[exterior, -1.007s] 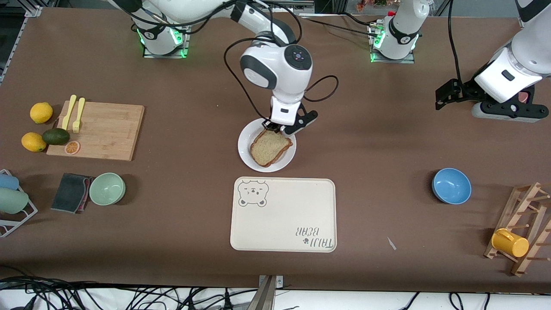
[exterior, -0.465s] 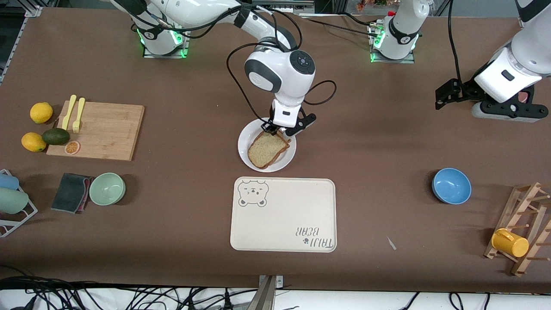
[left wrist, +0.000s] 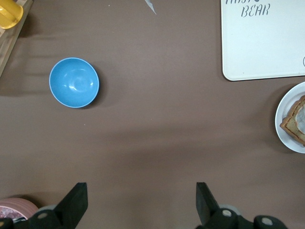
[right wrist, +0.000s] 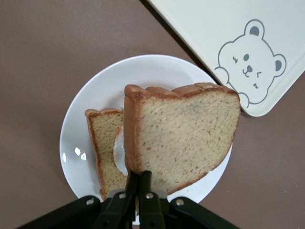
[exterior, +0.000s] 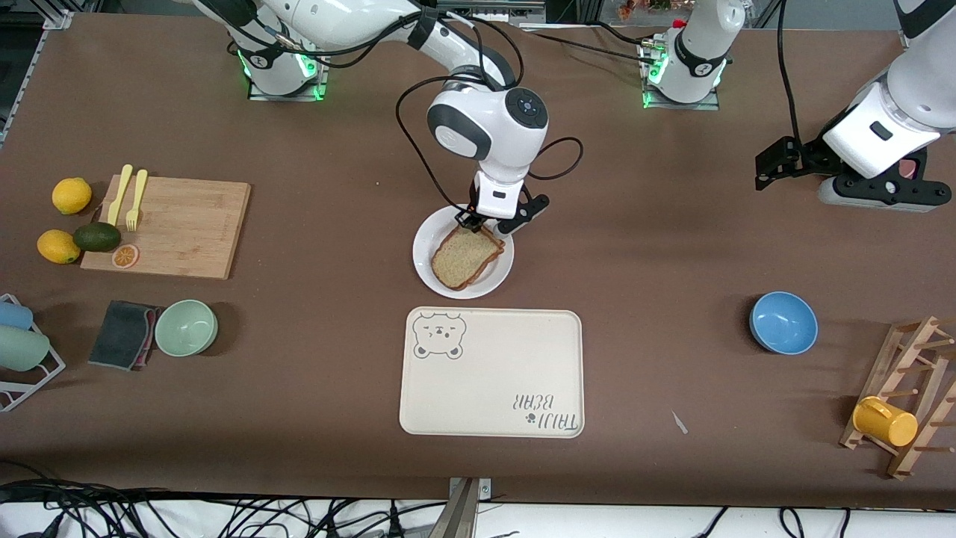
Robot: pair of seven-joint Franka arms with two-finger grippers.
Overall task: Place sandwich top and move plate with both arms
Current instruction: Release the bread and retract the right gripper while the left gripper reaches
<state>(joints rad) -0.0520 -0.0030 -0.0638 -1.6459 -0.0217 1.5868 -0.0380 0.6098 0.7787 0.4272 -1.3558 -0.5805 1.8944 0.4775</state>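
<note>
My right gripper (exterior: 480, 226) is shut on the edge of the sandwich top (exterior: 464, 257), a plain brown bread slice, and holds it low over the small white plate (exterior: 428, 237). In the right wrist view the sandwich top (right wrist: 186, 133) hangs over the bread slice bearing a fried egg (right wrist: 106, 143), which lies on the plate (right wrist: 78, 138); the gripper (right wrist: 139, 183) pinches the crust. My left gripper (left wrist: 141, 202) is open and empty over bare table at the left arm's end, where the left arm waits. The plate's rim (left wrist: 282, 114) shows at the edge of the left wrist view.
The cream bear tray (exterior: 491, 371) lies just nearer the front camera than the plate. A blue bowl (exterior: 783, 322) and a wooden rack with a yellow cup (exterior: 884, 421) sit toward the left arm's end. A cutting board (exterior: 172, 226), fruit and a green bowl (exterior: 186, 327) sit toward the right arm's end.
My right gripper has lowered the sandwich top closer over the plate and shifted it slightly. The left arm has not moved.
</note>
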